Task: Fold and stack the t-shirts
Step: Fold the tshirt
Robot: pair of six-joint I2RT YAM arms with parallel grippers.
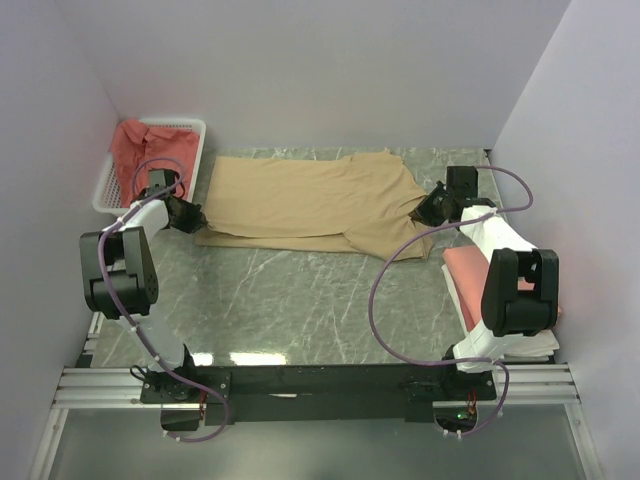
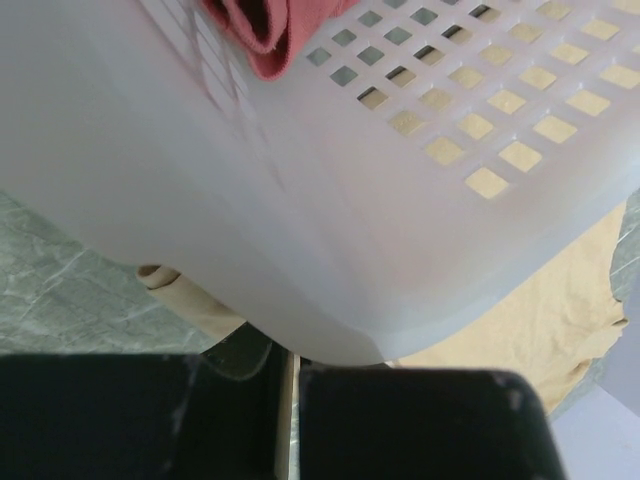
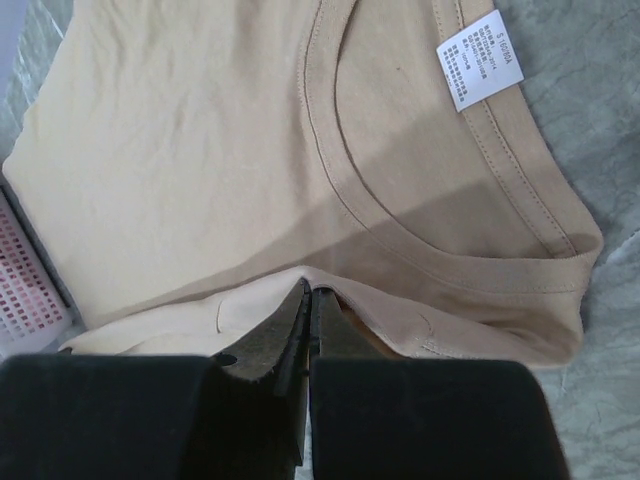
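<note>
One tan shirt (image 1: 300,200) lies flat mid-table, hem end by basket (image 1: 103,192), collar (image 3: 420,250) end at right. Right gripper (image 3: 303,300) pressed together, pinching cloth fold just below collar. Left gripper (image 2: 290,365) near-closed on hem edge, just beside basket. Cloth light, limp, thin: drapes, wrinkles, likely slips from shallow pinch. Best hold judged: doubled seams at hem and shoulders, both ends taut. Pink shirt (image 1: 145,145) in basket; folded pink shirt (image 1: 465,272) far right.

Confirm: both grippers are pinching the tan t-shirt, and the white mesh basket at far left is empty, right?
The white mesh basket is not empty: the top external view shows a coral-red t-shirt lying in it. The rest holds: the left gripper and the right gripper both pinch the tan t-shirt.
</note>
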